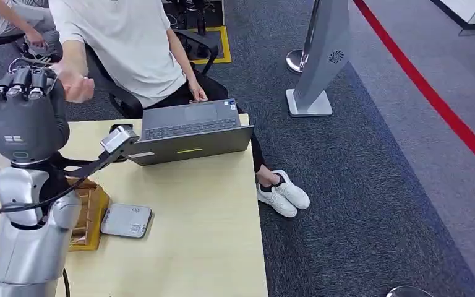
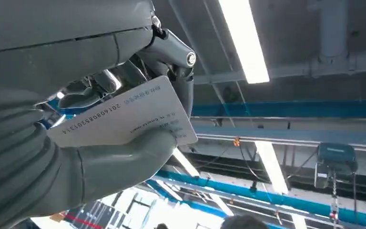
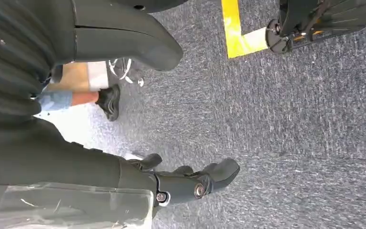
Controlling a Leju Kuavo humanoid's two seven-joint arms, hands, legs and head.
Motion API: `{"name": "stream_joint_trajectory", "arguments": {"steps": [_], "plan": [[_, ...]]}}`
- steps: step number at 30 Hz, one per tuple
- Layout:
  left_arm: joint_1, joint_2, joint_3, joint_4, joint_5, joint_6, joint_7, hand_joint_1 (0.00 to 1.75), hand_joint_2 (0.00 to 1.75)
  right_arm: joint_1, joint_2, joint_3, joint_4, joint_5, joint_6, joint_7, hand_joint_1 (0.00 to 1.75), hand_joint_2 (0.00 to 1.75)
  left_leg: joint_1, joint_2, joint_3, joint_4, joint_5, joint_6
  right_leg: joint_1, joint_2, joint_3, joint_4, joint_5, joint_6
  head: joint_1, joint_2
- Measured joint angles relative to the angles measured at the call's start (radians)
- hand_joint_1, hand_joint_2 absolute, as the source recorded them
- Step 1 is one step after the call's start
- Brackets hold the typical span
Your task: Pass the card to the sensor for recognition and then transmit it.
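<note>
The left hand (image 2: 100, 109) is raised high, pinching the white card (image 2: 124, 117) between thumb and fingers; below it on the table (image 1: 210, 235) lies the grey card reader (image 1: 127, 221), so the hand-over appears to be what is left; beyond, a seated person's hand (image 1: 77, 86) waits near; the right hand (image 3: 186, 183) hangs with fingers loosely apart, holding nothing.

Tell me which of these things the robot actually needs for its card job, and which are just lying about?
Needed: the card held in the left hand; the grey sensor pad on the table.

Lying about: laptop, brown box, floor stand.
</note>
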Motion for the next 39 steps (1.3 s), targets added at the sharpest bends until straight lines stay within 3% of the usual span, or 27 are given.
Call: {"name": "stream_joint_trajectory", "arguments": {"steps": [3,8,11,15,20,21,26,32,36,39], "plan": [[-0.100,-0.002,0.010,0.137,-0.046,-0.008,0.032,1.75,1.75,-0.010,0.000,0.018,0.000,0.028,0.015,0.013,0.00,1.75,0.000,-0.001,-0.001,0.000,0.000,0.000,0.000,-0.001,0.000,0.000,0.000,0.000,0.000,0.000],[-0.293,-0.001,0.033,0.531,-0.118,0.073,0.064,1.75,1.75,-0.029,0.003,0.039,0.003,0.054,0.026,0.028,0.00,1.75,0.000,0.002,0.000,0.000,0.002,-0.001,0.000,0.002,0.000,0.001,0.003,-0.001,-0.001,0.000],[-0.338,-0.003,0.041,0.667,-0.111,0.104,0.052,1.75,1.75,-0.032,0.005,0.043,0.004,0.049,0.026,0.032,0.00,1.75,0.000,0.002,0.000,0.000,0.003,-0.001,0.000,0.002,0.000,0.001,0.003,-0.001,0.000,0.000],[-0.352,-0.011,0.046,0.769,-0.101,0.098,0.055,1.75,1.75,-0.032,0.006,0.043,0.005,0.045,0.027,0.030,0.00,1.75,0.000,0.002,-0.001,0.000,0.002,-0.001,0.000,0.002,-0.001,0.001,0.003,-0.001,0.000,0.000],[-0.352,-0.012,0.053,0.833,-0.098,0.095,0.056,1.75,1.75,-0.031,0.006,0.043,0.005,0.044,0.027,0.028,0.00,1.75,0.000,0.002,-0.001,0.000,0.002,-0.001,0.000,0.002,-0.002,0.001,0.003,-0.001,0.000,0.000],[-0.352,-0.012,0.053,0.840,-0.098,0.095,0.056,0.00,1.75,-0.031,0.006,0.043,0.005,0.044,0.027,0.028,0.00,1.75,0.000,0.002,-0.001,0.000,0.002,-0.001,0.000,0.002,-0.002,0.001,0.003,-0.001,-0.001,0.000],[-0.354,-0.012,0.056,0.864,-0.084,0.087,0.051,0.00,1.75,-0.031,0.006,0.043,0.005,0.039,0.027,0.028,0.00,1.75,0.000,0.002,-0.002,0.000,0.002,-0.001,0.000,0.002,-0.002,0.001,0.002,-0.001,0.000,0.000],[-0.330,-0.021,0.059,0.865,-0.032,0.097,0.004,0.00,1.75,-0.028,0.006,0.043,0.005,0.034,0.025,0.028,0.00,1.75,0.000,0.001,-0.002,0.000,0.002,-0.001,0.000,0.001,-0.002,0.001,0.002,-0.001,-0.001,0.000],[-0.265,-0.027,0.059,0.782,0.028,0.090,-0.049,0.00,1.75,-0.021,0.006,0.038,0.005,0.016,0.021,0.017,0.00,1.75,0.000,0.001,-0.002,0.000,0.002,-0.001,0.000,0.001,-0.002,0.001,0.002,-0.001,-0.001,0.000],[-0.189,-0.026,0.059,0.650,0.073,0.026,-0.065,0.00,1.75,-0.014,0.006,0.022,0.005,-0.003,0.013,0.010,0.00,1.75,0.000,0.002,-0.002,0.000,0.002,-0.001,0.000,0.002,-0.002,0.000,0.002,-0.001,-0.001,0.000]]}}
